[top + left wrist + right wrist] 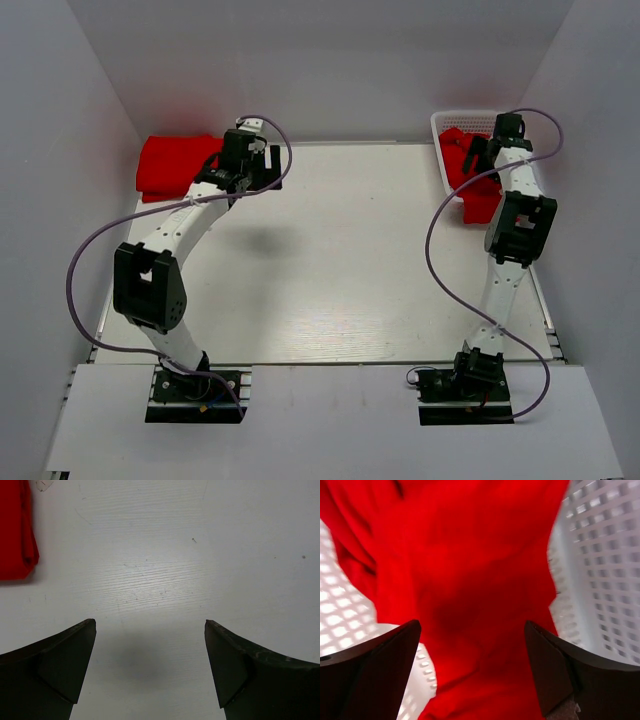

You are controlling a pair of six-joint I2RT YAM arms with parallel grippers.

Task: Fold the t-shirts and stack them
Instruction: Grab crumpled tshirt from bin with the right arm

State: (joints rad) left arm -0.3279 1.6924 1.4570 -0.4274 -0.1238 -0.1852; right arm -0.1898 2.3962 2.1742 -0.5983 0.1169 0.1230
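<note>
The left gripper [150, 623] stands with its jaws wide apart and empty above the white table [370, 260], near a folded red t-shirt [172, 165] lying flat at the far left corner. How many garments lie in that pile cannot be told. The right gripper [472, 626] hangs over the white mesh basket [452, 120] at the far right corner, jaws spread and gripping nothing, directly above a crumpled red t-shirt [470, 570] that spills over the basket's near rim.
</note>
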